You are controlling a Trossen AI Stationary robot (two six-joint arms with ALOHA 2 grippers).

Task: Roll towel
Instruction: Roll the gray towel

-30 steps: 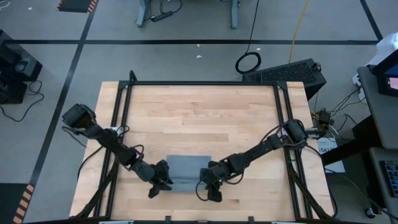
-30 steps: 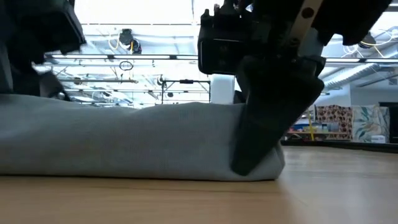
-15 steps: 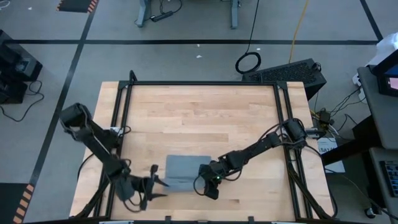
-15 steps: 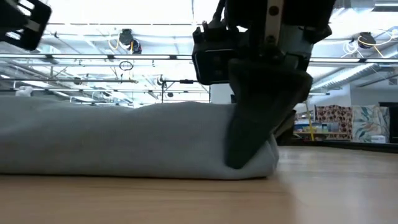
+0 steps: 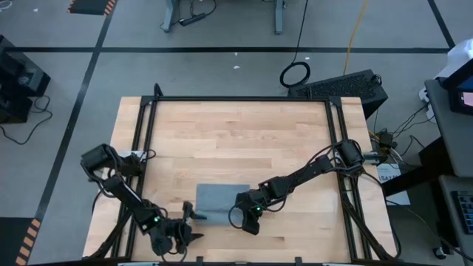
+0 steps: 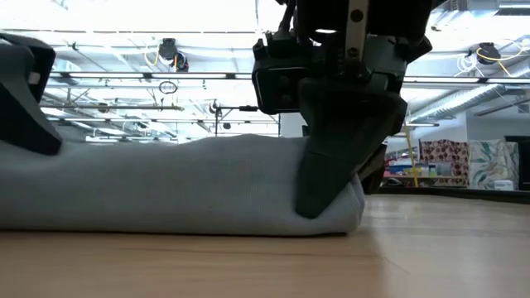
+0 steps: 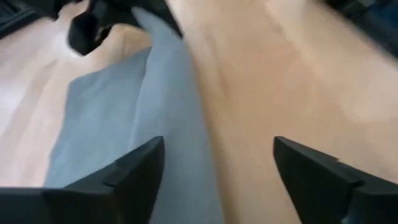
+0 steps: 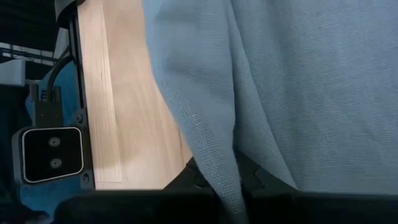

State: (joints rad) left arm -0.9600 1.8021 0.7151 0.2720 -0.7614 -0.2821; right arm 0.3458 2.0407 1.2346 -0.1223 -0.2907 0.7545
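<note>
Towel: we see the towel [image 5: 219,202] as a grey folded pad on the wooden table [image 5: 236,140], near the front edge, w/ a thicker fold or roll along its front side. Low view shows it as a low grey hump lying flat on the wood.

Change, L arm: a sec ago the left gripper [image 5: 188,225] sat at the towel's L front corner next to the R one; now it has pulled back off the cloth twd the table's front-L corner. Fingers spread wide, nothing between them (L wrist view: fingers [image 7: 127,177] apart, only cloth and bare wood ahead).

Change, R arm: the right gripper [image 5: 247,219] has barely moved; it stays at the towel's R front corner.

R state: clenched on the cloth. R wrist view shows a fold of towel running down betw the closed fingers.

Towel rel. L tool: just ahead of the open fingers, clear of them; no contact that we can see.

Towel rel. R tool: corner pinched in the jaws; rest of the cloth spreads away from the gripper twd the L arm.

Meaning (our judgement): L side let go, R side not yet. Prob. a re-grip pause betw turns of the roll; the roll looks only part done, flat cloth left behind the fold.
</note>
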